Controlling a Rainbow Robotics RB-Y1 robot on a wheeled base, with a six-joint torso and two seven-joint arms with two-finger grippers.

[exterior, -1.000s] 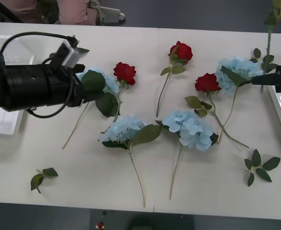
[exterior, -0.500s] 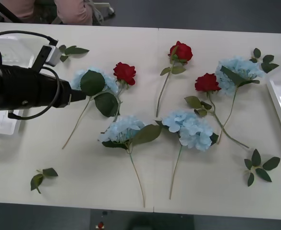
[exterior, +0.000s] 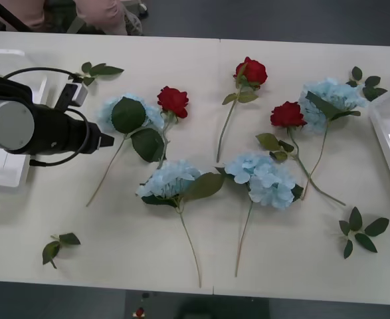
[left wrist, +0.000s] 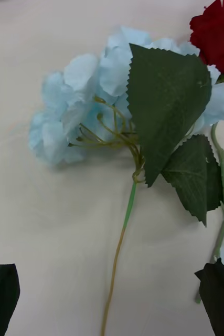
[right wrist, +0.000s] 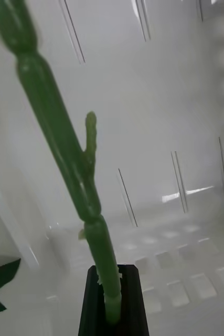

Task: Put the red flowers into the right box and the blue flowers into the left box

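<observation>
Three red flowers lie on the table: one rose (exterior: 173,101) left of centre, one (exterior: 251,71) at the back, one (exterior: 288,115) to the right. Several blue flowers lie among them, the leftmost (exterior: 125,113) just ahead of my left gripper (exterior: 108,141). In the left wrist view that blue flower (left wrist: 91,100) and its stem (left wrist: 122,241) lie between the open black fingers of the left gripper (left wrist: 112,283). My right gripper (right wrist: 112,296) is shut on a green flower stem (right wrist: 59,136) over the right box (right wrist: 159,105); its bloom is out of view.
The left box (exterior: 8,174) sits under my left arm at the table's left edge; the right box (exterior: 387,129) is at the right edge. Loose leaf sprigs lie at the back left (exterior: 98,68), front left (exterior: 58,246), front right (exterior: 361,232) and back right (exterior: 364,76).
My left arm has drawn back to the left, uncovering the leftmost blue flower. The right gripper with its held stem has left the front view on the right.
</observation>
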